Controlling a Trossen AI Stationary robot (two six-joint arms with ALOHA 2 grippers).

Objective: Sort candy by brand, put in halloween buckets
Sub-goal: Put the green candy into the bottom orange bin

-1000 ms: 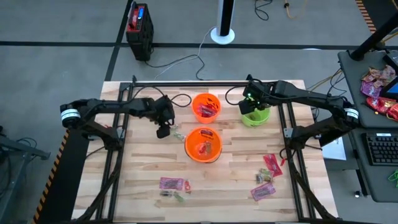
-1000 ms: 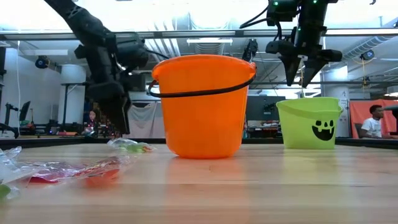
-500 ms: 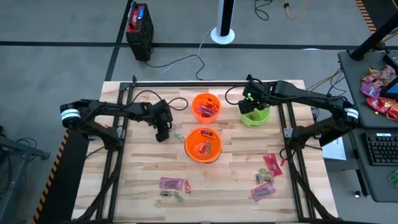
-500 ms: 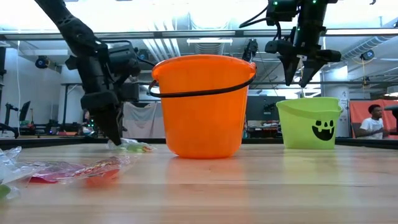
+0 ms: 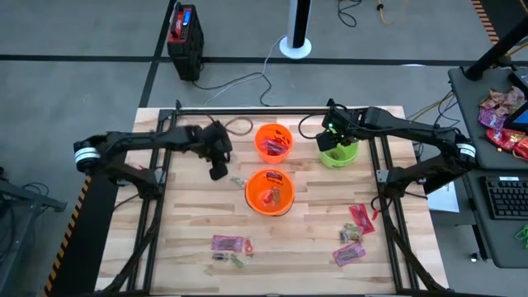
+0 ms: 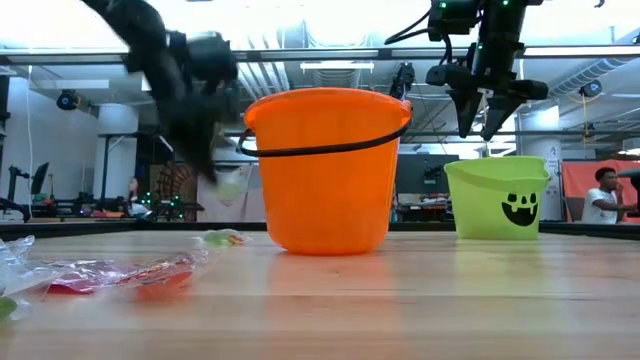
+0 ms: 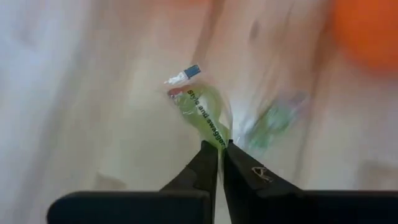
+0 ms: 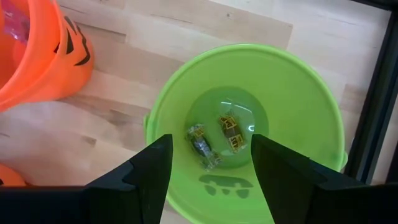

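High view, left gripper (image 5: 218, 171): held above the wood table (image 5: 190, 247), left of the two orange buckets; its fingers too small here to read
High view, right gripper (image 5: 333, 132): poised over the green bucket (image 5: 339, 154) at the far right of the table
High view, buckets: far orange bucket (image 5: 273, 141) and near orange bucket (image 5: 270, 191) both hold red and pink packets
High view, loose candy: a small green piece (image 5: 238, 181) lies just left of the near orange bucket; pink packets near the front edge at left (image 5: 230, 244) and right (image 5: 349, 253), a red packet (image 5: 360, 219) beyond the right one

Low view, left gripper (image 6: 222, 178): raised off the table and blurred; something pale green seems to hang at its tip
Low view, leftover: the small green piece (image 6: 222, 238) rests on the wood beside the near orange bucket (image 6: 326, 170)
Low view, right gripper (image 6: 484, 118): fingers spread, well above the green bucket (image 6: 497, 197)

Left wrist view, grip: fingers (image 7: 207, 163) pressed together on the tail of a green-and-clear candy (image 7: 205, 112), which dangles over the table
Left wrist view, advice: the hold looks thin, only the wrapper end; I would carry it slowly and high enough to clear the orange rims, then release low inside the near orange bucket
Left wrist view, hard to make out: a second greenish blur (image 7: 277, 118) beside the held piece, probably the one left on the table

Right wrist view, right gripper: fingers (image 8: 150, 167) apart with nothing between them, straddling the green bucket (image 8: 205, 81)
Right wrist view, contents: two small wrapped pieces (image 8: 214, 138) on the bucket floor
Right wrist view, risk: little, as this arm sits over the green bucket, away from the drop spot
Right wrist view, cut off: only the edge of an orange bucket (image 8: 43, 56) shows
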